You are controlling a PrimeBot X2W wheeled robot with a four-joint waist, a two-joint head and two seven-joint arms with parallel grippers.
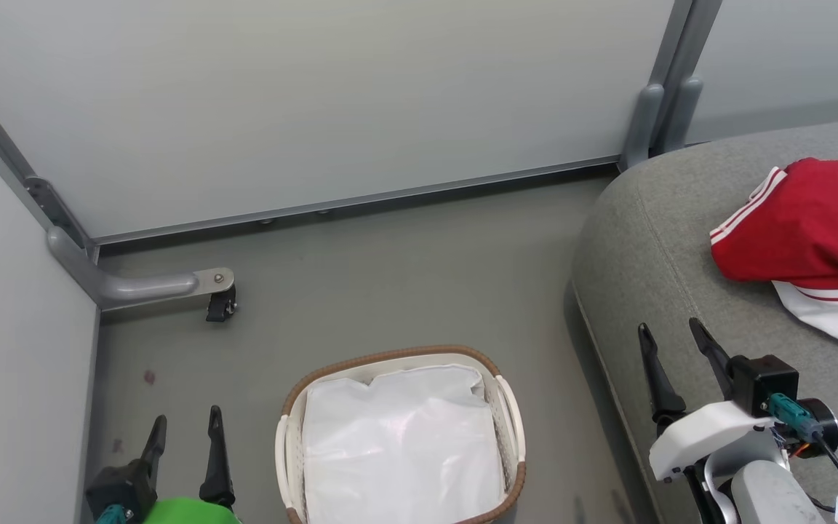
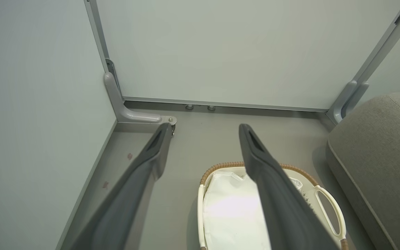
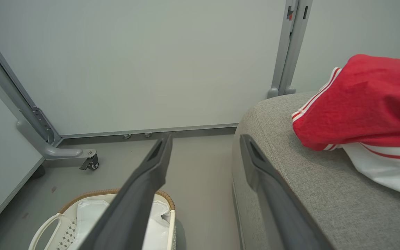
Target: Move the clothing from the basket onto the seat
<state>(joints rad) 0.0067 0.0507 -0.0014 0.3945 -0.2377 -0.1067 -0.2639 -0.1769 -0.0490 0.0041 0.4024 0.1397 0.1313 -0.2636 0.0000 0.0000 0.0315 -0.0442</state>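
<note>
1. The clothing (image 1: 801, 218), bright red soft cloth with white side stripes, lies crumpled on the seat (image 1: 652, 291), to the right of the basket (image 1: 397, 355) and beyond it. A white piece with thin red lines pokes out from under the red folds.
2. The seat, right of the basket, is a large grey cushion of coarse woven fabric, with a rounded corner and a stitched seam along its edge.
3. The basket is oval white plastic with perforated sides, loop handles and a brown woven rim. It stands on the floor (image 1: 404, 276) and holds a smooth, faintly glossy white liner (image 1: 401, 444).
4. The left gripper (image 1: 188, 415) hangs just left of the basket, its dark tapered fingers spread apart and grasping nothing.
5. The right gripper (image 1: 668, 325) is right of the basket, over the seat's near edge. Its jaws are released and bare, apart from the clothing.
6. Behind the basket stand pale matte panels (image 1: 317, 94) in grey metal frames. One rounded metal foot, to the basket's left, carries a small black caster (image 1: 221, 306).
</note>
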